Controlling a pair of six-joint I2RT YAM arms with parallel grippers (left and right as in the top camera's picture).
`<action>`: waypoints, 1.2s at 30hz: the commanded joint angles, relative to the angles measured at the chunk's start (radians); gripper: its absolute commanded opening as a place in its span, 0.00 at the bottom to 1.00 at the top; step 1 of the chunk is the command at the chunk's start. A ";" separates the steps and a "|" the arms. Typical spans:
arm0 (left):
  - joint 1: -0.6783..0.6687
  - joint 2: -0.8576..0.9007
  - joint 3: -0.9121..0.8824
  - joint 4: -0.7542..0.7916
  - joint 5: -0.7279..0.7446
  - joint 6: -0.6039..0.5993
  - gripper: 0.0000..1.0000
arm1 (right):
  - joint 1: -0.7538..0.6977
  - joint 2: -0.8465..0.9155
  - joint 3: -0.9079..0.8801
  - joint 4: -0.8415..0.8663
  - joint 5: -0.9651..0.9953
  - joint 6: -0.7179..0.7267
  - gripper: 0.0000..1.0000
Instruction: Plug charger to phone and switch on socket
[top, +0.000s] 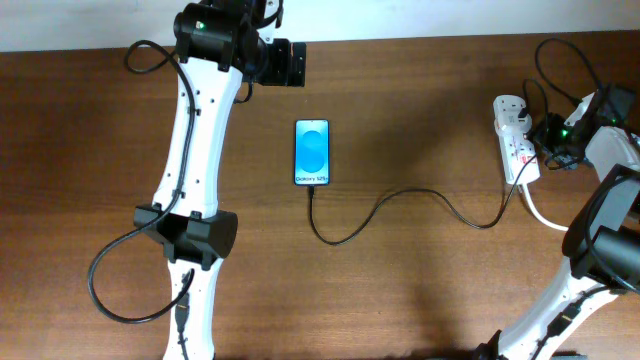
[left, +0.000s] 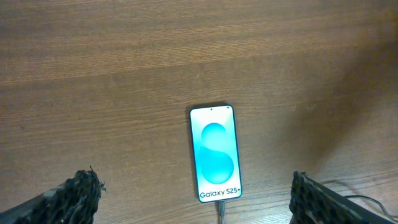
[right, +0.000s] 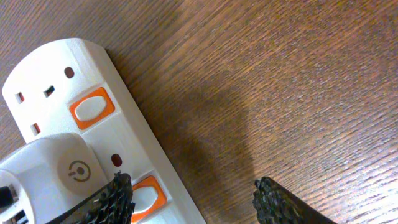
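Note:
The phone (top: 312, 152) lies flat mid-table, its blue "Galaxy S25" screen up; it also shows in the left wrist view (left: 215, 154). The thin black charger cable (top: 400, 205) is plugged into its near end (left: 220, 210) and runs in a wave to the socket (top: 517, 140), a white power strip at the right. My left gripper (left: 194, 202) is open and empty, its fingers wide apart, high above the table behind and left of the phone. My right gripper (right: 193, 202) is open; its left finger hovers at the strip's orange-rimmed switch (right: 146, 196) beside the white adapter (right: 56, 168).
The strip's thick white cord (top: 540, 212) curves off toward the right front. Black arm cables loop at the left (top: 110, 290) and back right (top: 560, 60). A second orange switch (right: 92, 107) sits farther along the strip.

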 joint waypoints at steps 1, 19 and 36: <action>0.005 0.000 -0.002 -0.002 -0.010 0.010 1.00 | 0.022 0.048 -0.018 -0.051 -0.006 -0.016 0.65; 0.005 0.000 -0.002 -0.002 -0.010 0.010 1.00 | -0.082 -0.004 0.235 -0.243 0.014 0.003 0.69; 0.005 0.000 -0.002 -0.002 -0.010 0.009 0.99 | 0.093 -0.402 0.851 -0.756 -0.302 -0.133 0.69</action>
